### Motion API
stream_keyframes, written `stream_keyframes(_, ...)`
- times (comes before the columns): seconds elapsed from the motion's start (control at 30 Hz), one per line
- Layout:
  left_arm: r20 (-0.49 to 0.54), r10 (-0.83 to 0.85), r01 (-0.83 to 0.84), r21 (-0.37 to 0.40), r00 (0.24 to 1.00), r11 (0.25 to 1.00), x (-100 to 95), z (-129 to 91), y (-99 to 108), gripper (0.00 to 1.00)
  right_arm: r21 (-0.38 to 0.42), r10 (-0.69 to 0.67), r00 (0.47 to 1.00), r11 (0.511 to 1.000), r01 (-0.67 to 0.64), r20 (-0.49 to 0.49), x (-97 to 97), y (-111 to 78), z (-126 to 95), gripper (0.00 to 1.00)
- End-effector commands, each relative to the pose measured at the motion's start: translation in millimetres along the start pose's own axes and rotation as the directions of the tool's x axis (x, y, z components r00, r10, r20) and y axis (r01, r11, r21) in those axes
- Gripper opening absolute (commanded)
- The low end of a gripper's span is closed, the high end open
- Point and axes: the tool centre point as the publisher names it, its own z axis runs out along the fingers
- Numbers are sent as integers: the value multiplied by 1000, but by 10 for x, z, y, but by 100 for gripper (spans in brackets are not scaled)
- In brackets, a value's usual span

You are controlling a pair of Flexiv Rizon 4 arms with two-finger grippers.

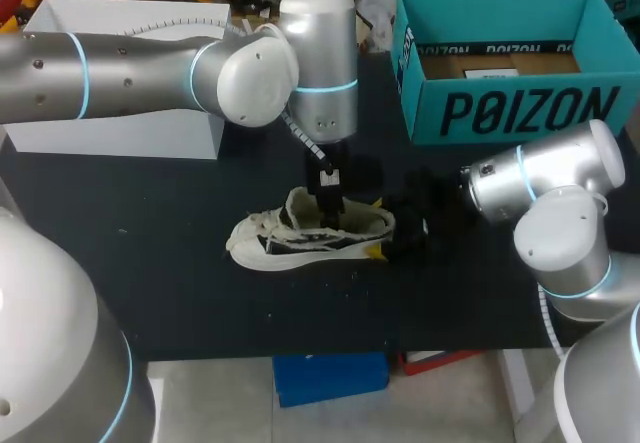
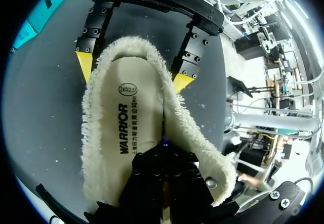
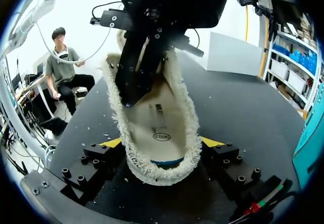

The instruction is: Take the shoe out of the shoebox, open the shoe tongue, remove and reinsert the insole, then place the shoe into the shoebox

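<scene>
At the table's (image 1: pixel 150 263) middle, my left gripper (image 2: pixel 162 158) is shut inside the fleece-lined shoe (image 1: pixel 300 243); my right gripper (image 3: pixel 159 143) sits at the shoe's heel, grip I cannot tell.

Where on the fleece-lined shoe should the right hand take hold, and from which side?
Probably at its narrower rounded end, across the width, coming in from beyond that end. The insole lies flat inside the shoe, while the left hand reaches in further along, so there the right hand has room.
</scene>
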Motion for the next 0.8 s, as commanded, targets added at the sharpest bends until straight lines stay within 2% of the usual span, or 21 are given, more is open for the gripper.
stream_keyframes(0.03, -1, -9, 9, 2, 1000, 1000, 0, 133, -43, 0, 1, 2, 1000, 1000, -2, 2, -22, -22, 23, 0)
stream_keyframes(0.37, 5, -33, 32, 28, 999, 999, -2, 187, -42, 0, 1, 2, 1000, 1000, -2, 2, -22, -22, 23, 0)
stream_keyframes(0.4, 8, -36, 35, 28, 999, 999, -1, 168, -37, 28, 1, 2, 1000, 1000, -2, 2, -22, -22, 23, 0)
stream_keyframes(0.43, 10, -37, 36, 28, 999, 999, -1, 159, -35, 43, 1, 2, 1000, 1000, -2, 2, -22, -22, 23, 0)
stream_keyframes(0.47, 12, -36, 36, 31, 999, 999, 3, 145, -34, 45, 1, 2, 1000, 1000, -2, 2, -22, -22, 23, 0)
stream_keyframes(0.67, 48, -54, 53, 24, 997, 998, 5, 114, -28, 46, 1, 2, 1000, 1000, -2, 2, -22, -22, 23, 0)
stream_keyframes(0.8, 80, -88, 88, -3, 993, 996, 7, 146, -27, 40, 1, 2, 1000, 1000, -2, 2, -22, -22, 23, 0)
